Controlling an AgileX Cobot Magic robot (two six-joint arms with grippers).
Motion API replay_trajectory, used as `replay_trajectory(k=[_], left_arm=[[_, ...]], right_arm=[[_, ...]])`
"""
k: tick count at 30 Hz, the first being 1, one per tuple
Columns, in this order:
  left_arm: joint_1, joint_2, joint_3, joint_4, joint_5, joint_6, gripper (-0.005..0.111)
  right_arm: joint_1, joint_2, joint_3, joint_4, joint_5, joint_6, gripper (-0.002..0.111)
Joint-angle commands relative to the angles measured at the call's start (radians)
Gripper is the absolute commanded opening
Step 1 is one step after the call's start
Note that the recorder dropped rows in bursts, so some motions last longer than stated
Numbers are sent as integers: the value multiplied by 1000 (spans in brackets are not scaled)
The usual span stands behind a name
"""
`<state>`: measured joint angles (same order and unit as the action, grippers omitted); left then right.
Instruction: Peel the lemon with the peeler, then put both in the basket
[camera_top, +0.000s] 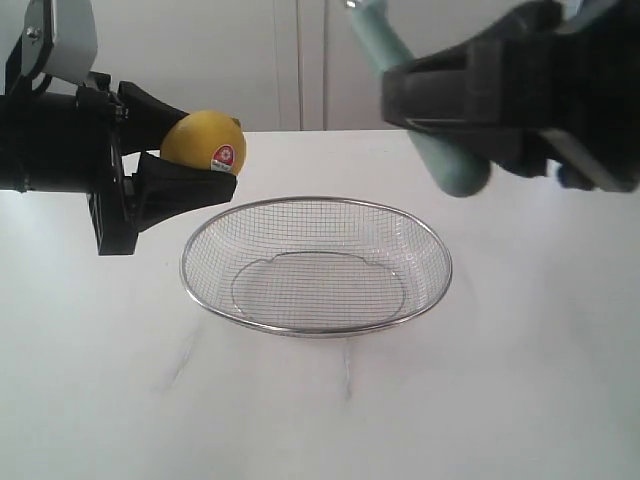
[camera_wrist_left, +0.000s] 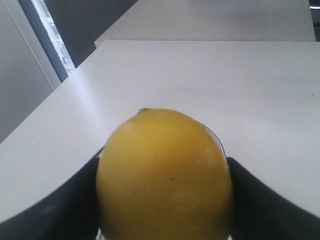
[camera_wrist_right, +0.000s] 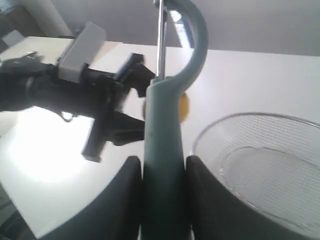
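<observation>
My left gripper (camera_top: 205, 150) is shut on the yellow lemon (camera_top: 203, 140), held in the air above and left of the wire basket (camera_top: 316, 266); its red-and-white sticker faces the exterior camera. In the left wrist view the lemon (camera_wrist_left: 164, 175) fills the space between the black fingers (camera_wrist_left: 260, 200). My right gripper (camera_top: 440, 95) is shut on the pale teal handle of the peeler (camera_top: 435, 130), high at the upper right above the basket. In the right wrist view the peeler (camera_wrist_right: 165, 140) stands between the fingers, looped head and blade pointing up and the lemon (camera_wrist_right: 184, 107) behind it.
The basket (camera_wrist_right: 260, 165) sits empty in the middle of a white table (camera_top: 320, 400). A pale wall rises behind the table's far edge. The left arm's body (camera_wrist_right: 65, 90) shows across the right wrist view.
</observation>
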<state>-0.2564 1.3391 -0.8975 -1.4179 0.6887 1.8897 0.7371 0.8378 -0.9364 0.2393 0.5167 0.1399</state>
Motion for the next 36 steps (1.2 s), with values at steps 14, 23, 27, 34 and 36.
replay_trajectory(k=[14, 23, 27, 34, 36], left_arm=[[-5, -34, 1, 119, -37, -164, 0], [-5, -207, 1, 290, -137, -465, 0], [-5, -299, 1, 561, -172, -824, 0], [-5, -374, -51, 962, 58, -1318, 0], [-5, -372, -59, 1002, 89, -1343, 0]], right_arm=[[1, 34, -23, -715, 305, 389, 0], [1, 185, -104, -737, 239, 356, 0], [1, 265, -149, -737, 239, 349, 0], [1, 409, -232, -734, 262, 299, 0], [-1, 461, -266, -728, 278, 269, 0]])
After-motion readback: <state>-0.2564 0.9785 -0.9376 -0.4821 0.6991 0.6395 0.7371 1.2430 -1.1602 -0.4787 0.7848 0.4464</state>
